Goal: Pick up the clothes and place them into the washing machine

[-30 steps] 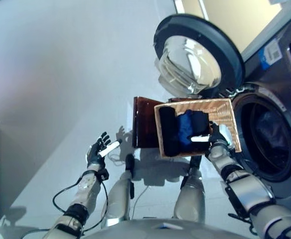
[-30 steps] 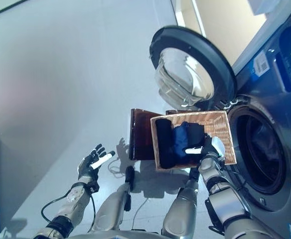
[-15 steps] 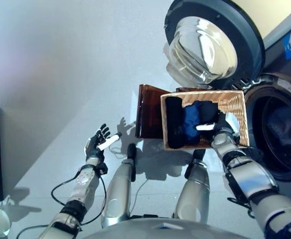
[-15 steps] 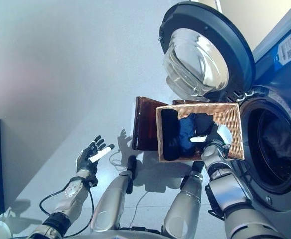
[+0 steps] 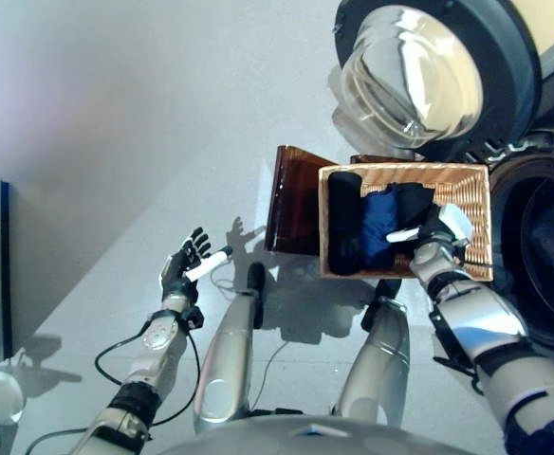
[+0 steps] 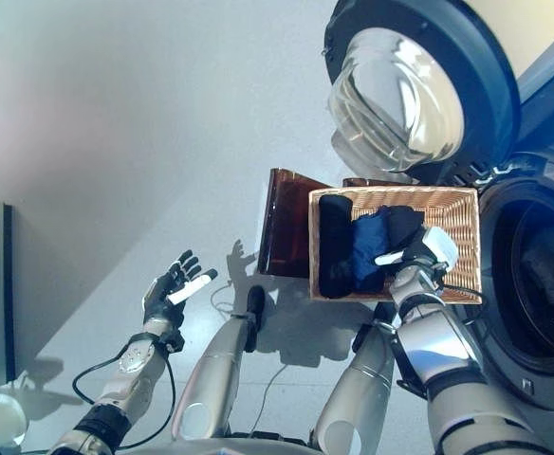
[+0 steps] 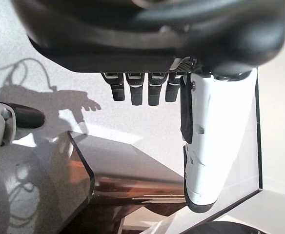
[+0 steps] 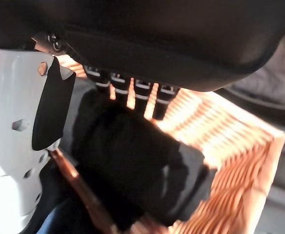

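Right hand point(image 6: 419, 258) deeper in basket point(image 6: 457, 213) | fingers straight above black cloth point(image 8: 147, 165)

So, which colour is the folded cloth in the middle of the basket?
Dark blue. The middle cloth lies between two black ones in the wicker basket; the right eye view shows it best.

Bright daylight; hard shadows on floor point(image 5: 116, 142); right wrist view blurred

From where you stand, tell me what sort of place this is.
Probably a laundry area: a front-loading washing machine with its round door swung open, and a wicker basket of dark clothes beside it.
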Robot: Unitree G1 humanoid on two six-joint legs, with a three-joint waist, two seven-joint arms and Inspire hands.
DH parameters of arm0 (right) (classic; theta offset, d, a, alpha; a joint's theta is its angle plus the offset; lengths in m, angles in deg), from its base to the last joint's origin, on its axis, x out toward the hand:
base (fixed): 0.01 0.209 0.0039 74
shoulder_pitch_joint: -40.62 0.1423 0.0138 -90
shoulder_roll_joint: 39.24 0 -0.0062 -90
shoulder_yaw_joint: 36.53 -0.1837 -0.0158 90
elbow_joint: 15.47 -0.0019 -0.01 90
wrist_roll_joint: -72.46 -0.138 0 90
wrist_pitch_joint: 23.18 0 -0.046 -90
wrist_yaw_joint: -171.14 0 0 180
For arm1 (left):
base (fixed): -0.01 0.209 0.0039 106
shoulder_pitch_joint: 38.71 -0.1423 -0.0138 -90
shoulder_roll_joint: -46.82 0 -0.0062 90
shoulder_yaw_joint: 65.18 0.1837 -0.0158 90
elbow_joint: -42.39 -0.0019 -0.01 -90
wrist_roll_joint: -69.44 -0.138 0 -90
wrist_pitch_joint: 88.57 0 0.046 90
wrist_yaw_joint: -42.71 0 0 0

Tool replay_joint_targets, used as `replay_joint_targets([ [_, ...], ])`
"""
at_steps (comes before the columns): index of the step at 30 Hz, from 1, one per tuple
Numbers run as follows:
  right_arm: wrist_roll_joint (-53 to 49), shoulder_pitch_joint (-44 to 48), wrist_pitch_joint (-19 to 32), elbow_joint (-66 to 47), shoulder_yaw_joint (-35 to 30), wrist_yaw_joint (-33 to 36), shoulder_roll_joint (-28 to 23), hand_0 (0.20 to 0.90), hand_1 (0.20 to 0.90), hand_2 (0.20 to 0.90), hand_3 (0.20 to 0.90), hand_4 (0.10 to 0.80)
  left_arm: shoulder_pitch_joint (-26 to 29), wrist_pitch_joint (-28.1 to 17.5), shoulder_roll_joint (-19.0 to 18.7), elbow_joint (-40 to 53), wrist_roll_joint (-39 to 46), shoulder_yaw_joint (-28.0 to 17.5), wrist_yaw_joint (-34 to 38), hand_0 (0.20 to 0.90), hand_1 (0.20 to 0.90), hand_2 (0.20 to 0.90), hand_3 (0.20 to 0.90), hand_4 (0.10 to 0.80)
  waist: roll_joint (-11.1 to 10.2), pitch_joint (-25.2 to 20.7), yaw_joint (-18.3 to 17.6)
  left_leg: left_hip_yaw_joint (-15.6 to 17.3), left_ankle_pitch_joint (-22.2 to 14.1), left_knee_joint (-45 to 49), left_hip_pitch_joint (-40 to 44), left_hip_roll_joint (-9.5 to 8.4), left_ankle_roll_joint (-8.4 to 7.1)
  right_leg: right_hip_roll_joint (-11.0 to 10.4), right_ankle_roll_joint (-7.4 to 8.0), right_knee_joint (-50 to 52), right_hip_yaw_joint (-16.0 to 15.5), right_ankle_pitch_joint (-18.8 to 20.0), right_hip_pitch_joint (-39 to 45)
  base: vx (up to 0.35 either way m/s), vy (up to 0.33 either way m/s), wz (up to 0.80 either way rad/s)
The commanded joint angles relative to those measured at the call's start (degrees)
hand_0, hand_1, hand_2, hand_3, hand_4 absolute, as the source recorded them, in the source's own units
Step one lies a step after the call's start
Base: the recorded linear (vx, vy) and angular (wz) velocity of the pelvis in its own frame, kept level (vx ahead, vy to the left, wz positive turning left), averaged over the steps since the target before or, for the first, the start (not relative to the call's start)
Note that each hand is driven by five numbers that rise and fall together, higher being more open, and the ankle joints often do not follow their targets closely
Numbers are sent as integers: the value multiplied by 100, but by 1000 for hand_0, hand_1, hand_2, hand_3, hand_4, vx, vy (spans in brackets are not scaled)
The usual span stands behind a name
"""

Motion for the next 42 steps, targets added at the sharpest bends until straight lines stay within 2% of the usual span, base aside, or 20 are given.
replay_joint_targets([
  [1, 312, 51, -56, 104, 152, -153, 113, 200, 200, 200, 200, 300, -259, -249, -500, 611, -38, -73, -41, 900, 900, 900, 900, 800, 90, -204, 155, -219, -186, 233, 75, 158, -223, -235, 95, 313, 383, 152, 143, -2, 8, 11],
  [14, 433, -298, -117, 8, -36, -170, -20, 200, 200, 200, 200, 300, -289, -214, -516, 574, -178, -104, -81, 900, 900, 900, 900, 800, 84, -286, 101, -232, -274, 408, 15, 120, -212, -261, 108, 464, 512, 103, 49, 0, 1, 2],
  [23, -270, -532, 226, -316, -407, -10, -150, 200, 200, 200, 200, 300, -292, -258, -508, 404, -163, -220, -32, 900, 900, 900, 900, 800, 17, -301, 23, -187, -152, 78, 266, 207, -266, -208, 129, 196, 484, 219, 231, 0, 0, 0],
  [29, -1239, -803, 694, -863, -798, 32, -302, 200, 200, 200, 200, 300, -266, -304, -455, 81, -124, -347, 61, 900, 900, 900, 900, 800, -114, -312, -192, -66, 64, -540, 663, 302, -352, -124, 165, -385, 432, 465, 505, 8, -5, -11],
  [35, -2702, -1250, 1353, -1610, -1563, -23, -471, 200, 200, 200, 200, 300, -322, -349, -376, -64, -30, -469, 84, 900, 900, 900, 900, 800, -238, -368, -423, 74, 356, -1227, 1075, 363, -448, -69, 222, -1044, 339, 743, 830, 24, -5, -18],
  [39, -3563, -1551, 1741, -1883, -2014, -239, -461, 200, 200, 200, 200, 300, -434, -364, -327, -62, 51, -508, 3, 900, 900, 900, 900, 800, -271, -431, -506, 157, 510, -1592, 1282, 410, -488, -38, 256, -1338, 290, 859, 973, 29, -11, -13],
  [41, -4396, -1797, 2061, -2116, -2392, -498, -408, 200, 200, 200, 200, 300, -440, -381, -265, -98, 85, -529, -39, 900, 900, 900, 900, 800, -275, -453, -558, 212, 572, -1832, 1451, 460, -530, -3, 277, -1459, 252, 868, 1059, 48, -15, -11],
  [42, -4401, -1799, 2063, -2116, -2396, -504, -410, 200, 200, 200, 200, 300, -437, -382, -267, -98, 86, -527, -39, 900, 900, 900, 900, 800, -282, -458, -560, 212, 613, -1859, 1444, 447, -525, -13, 278, -1495, 251, 911, 1058, 24, -7, -9],
])
